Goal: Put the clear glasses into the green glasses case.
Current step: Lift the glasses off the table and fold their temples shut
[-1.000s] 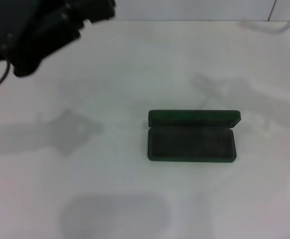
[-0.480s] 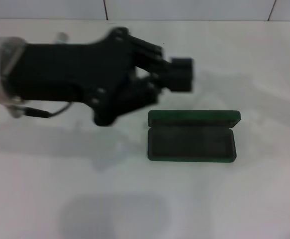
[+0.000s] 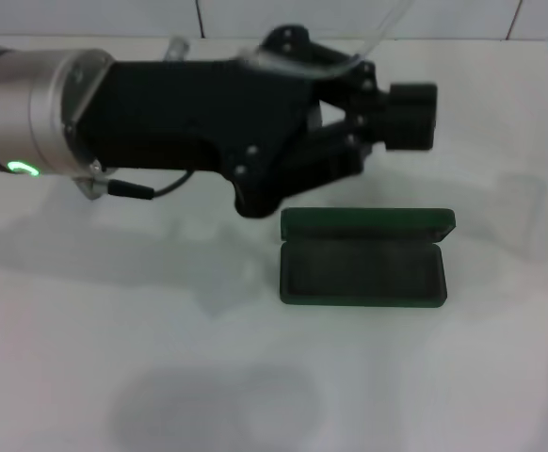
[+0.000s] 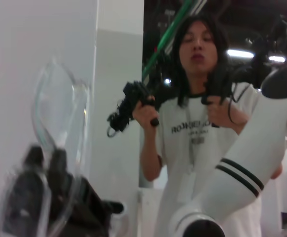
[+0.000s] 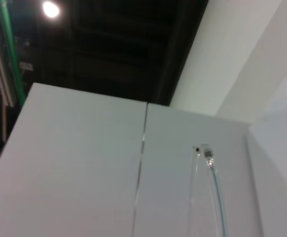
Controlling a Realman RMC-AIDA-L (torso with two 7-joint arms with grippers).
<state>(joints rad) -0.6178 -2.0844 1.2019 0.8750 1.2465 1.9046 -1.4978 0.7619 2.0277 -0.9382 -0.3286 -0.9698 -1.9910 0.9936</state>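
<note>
Clear plastic shows in the left gripper [image 3: 387, 105]: the clear glasses [image 4: 59, 116] stand up out of its dark fingers [image 4: 35, 160] in the left wrist view, lens uppermost. In the head view one thin transparent arm curves up and away above the jaws. The jaws look closed down narrowly on the frame, though the exact spot where they pinch it is hidden by the gripper body.

The green glasses case [image 3: 368, 223] lies open on the white table [image 3: 114, 358], just below and in front of the jaws. Its lid stands up along the far edge, on the side nearest the fingertips, and its dark lining is bare. Nothing is inside it.

This reads as the carrying step: the glasses are lifted and brought over, but not yet set down. The right gripper is not clearly shown. Its wrist view catches only one transparent arm of the glasses against a white wall.

The next move probably calls for lowering the jaws past the raised lid and over the tray, with the glasses turned so their length runs along the case. The long arms may need to lie folded or flat to clear the rim. Only then should the jaws part.
</note>
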